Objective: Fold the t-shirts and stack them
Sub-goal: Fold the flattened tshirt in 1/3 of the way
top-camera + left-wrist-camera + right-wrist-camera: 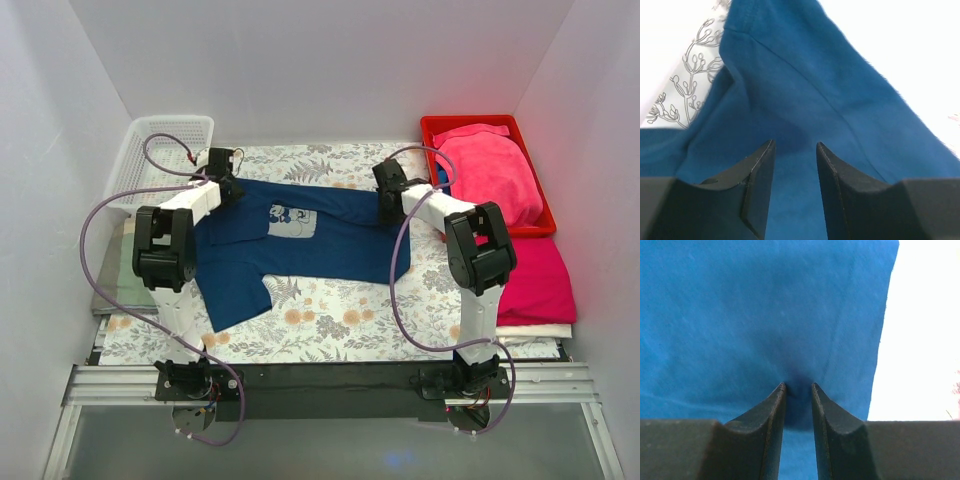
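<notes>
The navy t-shirt (300,245) lies spread across the floral tablecloth, its pale blue chest print (292,220) facing up. One sleeve hangs toward the near left. My left gripper (228,190) is at the shirt's far left corner, jaws open above the navy cloth (805,100) with a moderate gap (795,145). My right gripper (388,205) is at the far right edge, jaws nearly together (798,385) just over puckered cloth (765,315). A magenta-pink shirt (490,170) lies in the red tray; a folded one (535,275) lies in front of it.
A white wire basket (160,150) stands at the back left. The red tray (470,122) is at the back right. A folded grey-green cloth (120,275) lies at the left edge. White walls enclose the table on three sides.
</notes>
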